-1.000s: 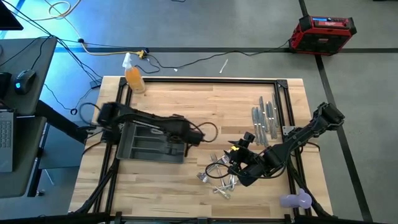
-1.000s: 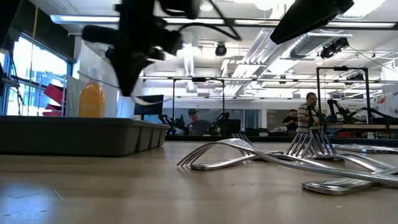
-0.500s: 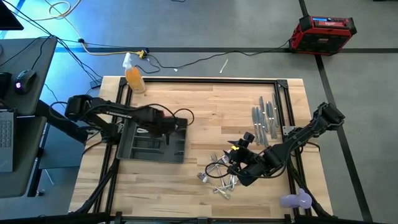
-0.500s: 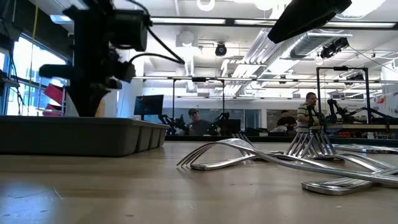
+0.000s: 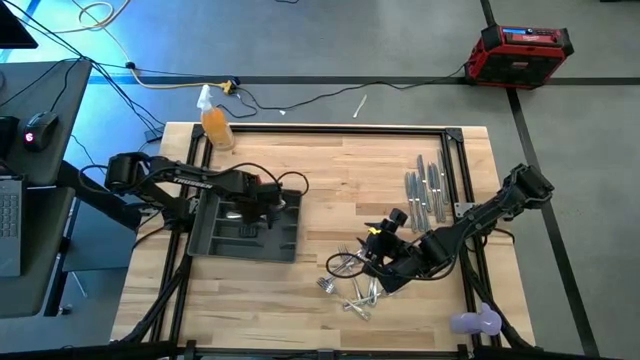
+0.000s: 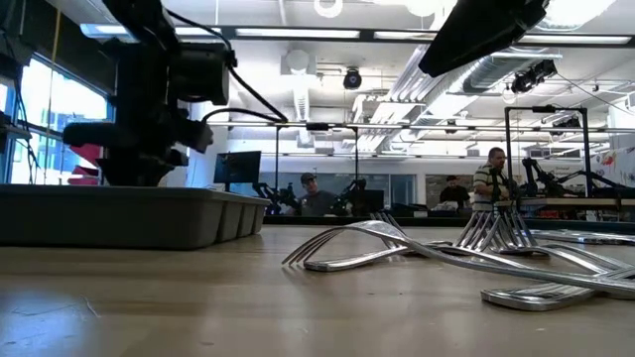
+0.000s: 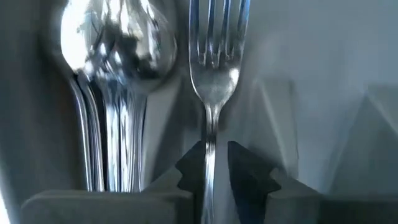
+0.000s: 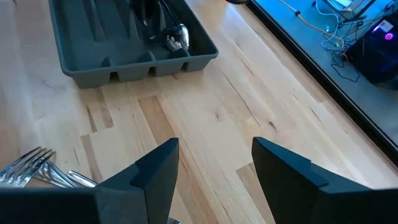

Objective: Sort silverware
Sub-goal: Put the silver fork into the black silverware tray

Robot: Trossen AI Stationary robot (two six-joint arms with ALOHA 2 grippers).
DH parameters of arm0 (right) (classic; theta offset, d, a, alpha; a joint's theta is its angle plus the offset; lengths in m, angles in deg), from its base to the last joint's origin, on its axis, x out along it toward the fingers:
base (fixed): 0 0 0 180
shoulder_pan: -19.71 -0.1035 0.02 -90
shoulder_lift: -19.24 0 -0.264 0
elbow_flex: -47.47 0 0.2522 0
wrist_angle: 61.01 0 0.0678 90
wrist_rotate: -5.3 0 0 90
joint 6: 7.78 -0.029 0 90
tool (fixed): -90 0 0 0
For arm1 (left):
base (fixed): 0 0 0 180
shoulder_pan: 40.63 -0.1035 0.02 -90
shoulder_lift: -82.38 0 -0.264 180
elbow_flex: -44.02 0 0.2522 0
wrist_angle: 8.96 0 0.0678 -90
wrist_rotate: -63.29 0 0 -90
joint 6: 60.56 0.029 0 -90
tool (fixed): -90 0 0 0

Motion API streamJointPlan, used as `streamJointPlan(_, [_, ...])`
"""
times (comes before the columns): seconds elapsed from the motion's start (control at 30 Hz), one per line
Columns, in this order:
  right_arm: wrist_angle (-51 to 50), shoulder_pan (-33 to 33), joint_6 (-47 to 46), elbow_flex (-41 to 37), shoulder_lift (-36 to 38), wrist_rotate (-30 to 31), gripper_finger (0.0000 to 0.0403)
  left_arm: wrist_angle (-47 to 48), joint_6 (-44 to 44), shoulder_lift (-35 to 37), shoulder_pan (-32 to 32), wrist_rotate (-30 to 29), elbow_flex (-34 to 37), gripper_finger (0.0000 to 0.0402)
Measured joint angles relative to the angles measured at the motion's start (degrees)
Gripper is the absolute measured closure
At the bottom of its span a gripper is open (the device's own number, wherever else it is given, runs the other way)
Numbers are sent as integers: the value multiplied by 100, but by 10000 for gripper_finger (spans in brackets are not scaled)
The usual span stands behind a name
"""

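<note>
high view: pale wooden slatted table (image 5: 330,170) with a black frame. dark grey compartmented plastic tray (image 5: 215,240) on its left half, long axis across the table. left gripper (image 5: 250,207) sits low inside the tray. right gripper (image 5: 375,262) hangs over the loose heap at right centre.

left wrist view: dark fingers (image 7: 252,177) stand either side of the stem of a shiny silver metal fork (image 7: 214,68), which lies flat in one tray slot, tines pointing away. stem looks barely free of the pads, or only lightly touched; cannot tell if the grip is fully let go. neighbouring slot holds a nested stack of shiny silver spoons (image 7: 118,43), bowls up.

right wrist view: right fingers (image 8: 155,171) spread wide, nothing between them. bare wood ahead, a few fork tines at the edge.

remaining silverware: tangled pile of forks below the right gripper; row of straight silver knives (image 5: 428,193) laid parallel near the right rail. orange spray bottle (image 5: 215,122) at the far left corner, clear of the work.

risks, as judgement:
- if the left fingers lift before fully parting, the fork could drag up, tilt across the divider, or flip into the spoon slot.
- the low gripper may knock the tray wall on exit and shift the tray.
- the pile is interlocked; a pick there could lift two pieces or scatter them.
</note>
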Motion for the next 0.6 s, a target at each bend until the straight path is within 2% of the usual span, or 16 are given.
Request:
streamJointPlan(0.17, [2,0,0,0,0,-15,211,717,-428,65,9,-85,-304,308])
streamJointPlan(0.3, [2,0,0,0,0,6,211,651,-1196,207,244,-253,-617,301])
streamJointPlan(0.47, [0,0,0,0,0,8,211,-286,-1958,260,920,-253,-926,301])
streamJointPlan(0.6, [0,0,0,0,0,8,211,-1794,-2154,240,1538,-216,-933,301])
